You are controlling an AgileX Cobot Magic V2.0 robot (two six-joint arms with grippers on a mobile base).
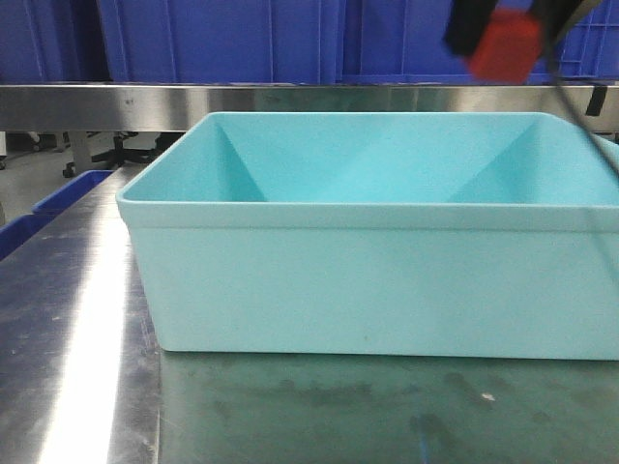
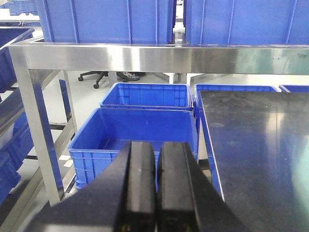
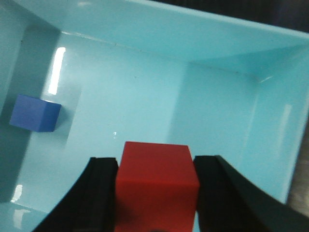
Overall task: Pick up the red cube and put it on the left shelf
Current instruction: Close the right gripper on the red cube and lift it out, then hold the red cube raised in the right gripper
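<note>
My right gripper (image 3: 155, 166) is shut on the red cube (image 3: 157, 183), held between both black fingers above the inside of the turquoise bin (image 3: 203, 38). In the front view the red cube (image 1: 505, 45) hangs blurred at the top right, above the bin's (image 1: 368, 280) far right part, in front of the steel shelf (image 1: 290, 101). My left gripper (image 2: 156, 154) is shut with nothing between its pads, off the table's left edge, facing the steel shelf rail (image 2: 145, 57).
A blue cube (image 3: 35, 113) lies on the bin floor at its left side. Blue crates (image 1: 222, 39) stand on the shelf behind the bin. More blue crates (image 2: 140, 130) sit on the floor left of the dark table (image 2: 260, 145). A black cable (image 1: 580, 101) runs down at right.
</note>
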